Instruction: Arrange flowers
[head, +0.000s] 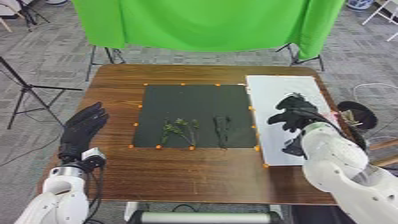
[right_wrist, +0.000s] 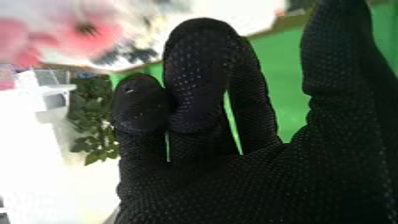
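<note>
- Flowers come in where you look through the right wrist view: pink blooms (right_wrist: 87, 41), well beyond the fingers, with leafy greenery (right_wrist: 91, 117) near them.
- Your green sprigs (head: 180, 122) lie on the dark mat (head: 191, 102), toward its near edge, beside a slender dark item (head: 222, 131) you can't identify for certain.
- Your right robot hand (head: 298, 107) is over the white board (head: 272, 92), fingers loosely apart and slightly bent, pinching nothing you can see.
- Your left robot hand (head: 81, 127) is over the left side of the surface (head: 142, 175), fingers straight and pressed together, holding nothing.
- You seem to be at the picking-up step, with no stem grasped; judge it as early work.
- Next, you'd likely want the right hand lined up with one stem, then closed gently low on it, sparing the petals.
- Count for yourself: two hands, one mat, one board, one slender item, at least two sprigs, at least two pink blooms; overlap prevents an exact tally of sprigs or blooms.
</note>
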